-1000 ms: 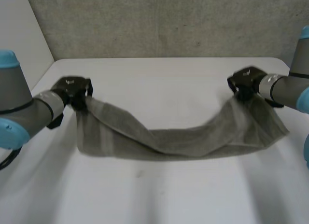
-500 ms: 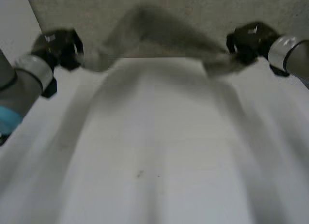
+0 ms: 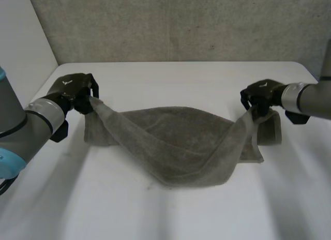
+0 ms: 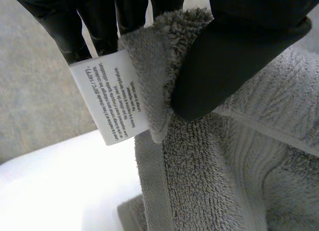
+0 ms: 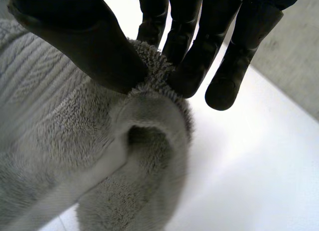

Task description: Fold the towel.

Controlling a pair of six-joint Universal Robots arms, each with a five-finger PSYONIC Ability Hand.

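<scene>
Since left hand (image 3: 75, 92) and right hand (image 3: 261, 95) each pinch a towel (image 3: 181, 147) corner between thumb and fingers, its middle sags onto the table (image 3: 170, 214) between them, probably raising that edge to lay over as the fold.

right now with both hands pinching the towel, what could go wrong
1. The right hand pinches only a small tuft at the towel corner between thumb and fingers; it may slip out.
2. The middle sags onto the table while the left hand holds the corner by the care label, so laying it down could leave an uneven, bunched fold.
</scene>
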